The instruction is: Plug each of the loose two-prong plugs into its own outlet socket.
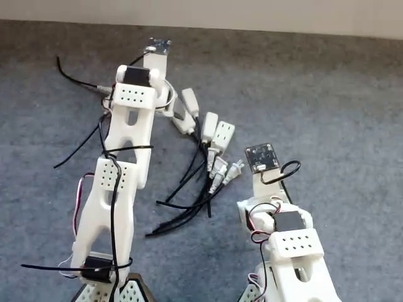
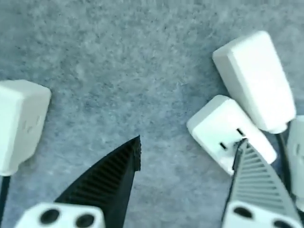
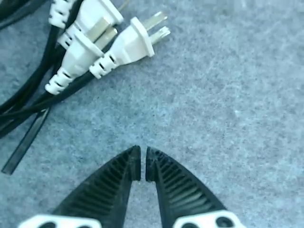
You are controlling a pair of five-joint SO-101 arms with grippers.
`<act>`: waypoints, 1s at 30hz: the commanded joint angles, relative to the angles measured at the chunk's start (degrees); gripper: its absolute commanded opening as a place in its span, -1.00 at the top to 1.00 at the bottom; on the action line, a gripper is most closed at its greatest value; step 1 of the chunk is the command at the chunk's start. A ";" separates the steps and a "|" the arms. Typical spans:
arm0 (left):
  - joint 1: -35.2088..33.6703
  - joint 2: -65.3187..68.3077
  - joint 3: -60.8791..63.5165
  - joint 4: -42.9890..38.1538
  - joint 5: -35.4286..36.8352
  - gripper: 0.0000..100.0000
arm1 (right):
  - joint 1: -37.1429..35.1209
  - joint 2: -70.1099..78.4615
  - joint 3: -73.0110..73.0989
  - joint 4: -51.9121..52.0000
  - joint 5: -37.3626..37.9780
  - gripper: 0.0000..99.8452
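On the grey worktop (image 1: 327,94) four white sockets (image 1: 210,124) lay clustered, plugs (image 1: 227,168) just beside them. The left gripper (image 2: 187,145) stood open, one finger tip at a slotted socket (image 2: 218,130) (two more sockets lay nearby). The right gripper (image 3: 143,164) was closed and empty, three plugs apart from it, beyond its tips.

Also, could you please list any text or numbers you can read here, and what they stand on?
None can be read. The outlet sockets and plugs show no print; any marks on the wrist camera board are too small to tell.
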 commanded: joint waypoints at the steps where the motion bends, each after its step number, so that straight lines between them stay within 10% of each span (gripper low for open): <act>1: 2.07 -5.67 -0.66 2.73 1.58 0.38 | 0.66 -1.19 -0.31 -0.75 0.35 0.93; 21: 3.91 -0.57 3.74 0.70 10.37 0.48 | 0.66 -1.19 -0.31 -0.75 0.35 0.93; 30: -1.98 -1.71 1.63 2.37 -2.73 0.78 | 0.66 -1.19 -0.31 -0.75 0.35 0.93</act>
